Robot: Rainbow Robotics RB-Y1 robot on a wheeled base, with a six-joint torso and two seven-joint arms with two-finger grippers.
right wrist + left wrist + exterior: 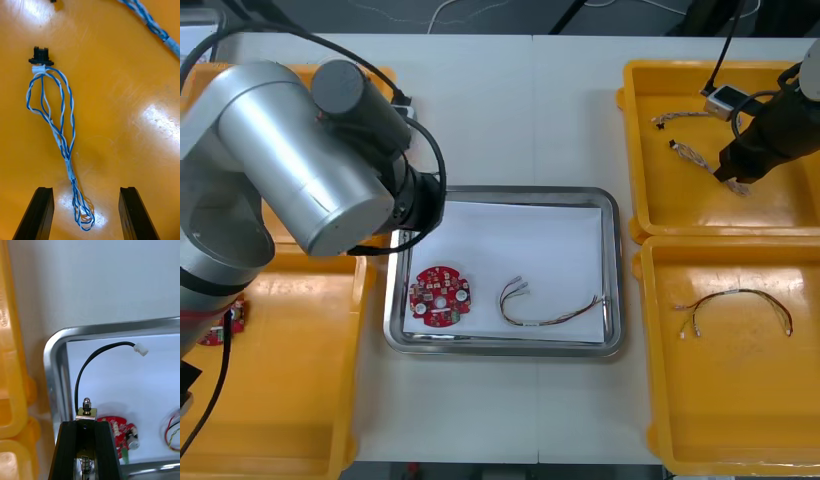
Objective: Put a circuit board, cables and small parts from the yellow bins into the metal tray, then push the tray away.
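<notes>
My right gripper (pixel 86 212) is open, low in the far right yellow bin (pixel 780 205). The looped end of a twisted blue and white cable (pixel 56 123) lies between its fingers (pixel 37 213). In the front view the right gripper (pixel 733 178) hangs over that cable (pixel 695 153). My left gripper (pixel 86 423) is shut on a small metal part (pixel 86 411) over the far left corner of the metal tray (pixel 52 352). A black cable (pixel 90 360) with a white plug curves away from the part over the white inside. A red circuit board (pixel 441 295) and a red and yellow cable (pixel 550 305) lie in the tray (pixel 610 200).
My left arm (pixel 300 170) covers the tray's left edge and the far left bin. Another red board (pixel 225 322) sits in the near left bin (pixel 290 400). The near right bin (pixel 740 420) holds a cable (pixel 735 300). A second twisted cable (pixel 150 22) lies farther off.
</notes>
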